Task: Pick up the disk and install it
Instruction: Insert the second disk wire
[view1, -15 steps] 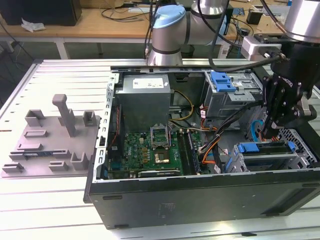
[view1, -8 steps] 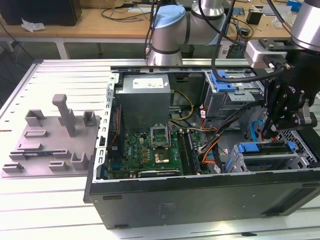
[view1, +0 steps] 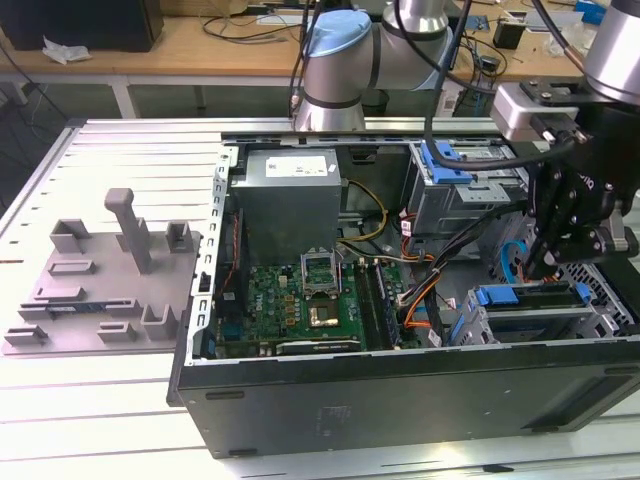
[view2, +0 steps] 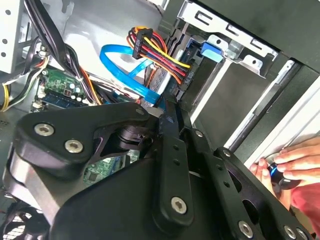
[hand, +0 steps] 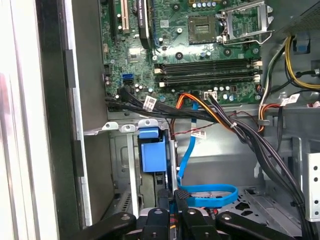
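Note:
In the exterior view my gripper (view1: 547, 268) hangs inside the open computer case (view1: 400, 400), at that view's right, just above the lower drive cage (view1: 470, 325). The disk (view1: 535, 297) lies flat in that cage, its blue end (view1: 497, 295) facing the motherboard; its label is hidden. In the first wrist view the same blue end (hand: 151, 150) sits in the cage slot, a short way beyond my gripper (hand: 172, 196). In both wrist views the fingers (view2: 168, 112) are nearly closed, apparently on the blue cable.
A grey plastic holder (view1: 110, 275) with upright posts stands outside the case at the exterior view's left. A second drive cage (view1: 470, 165) with a blue latch is behind. Blue and orange cables (hand: 210, 192) run beside the gripper. A person's hand (view2: 295, 162) rests at the case's edge.

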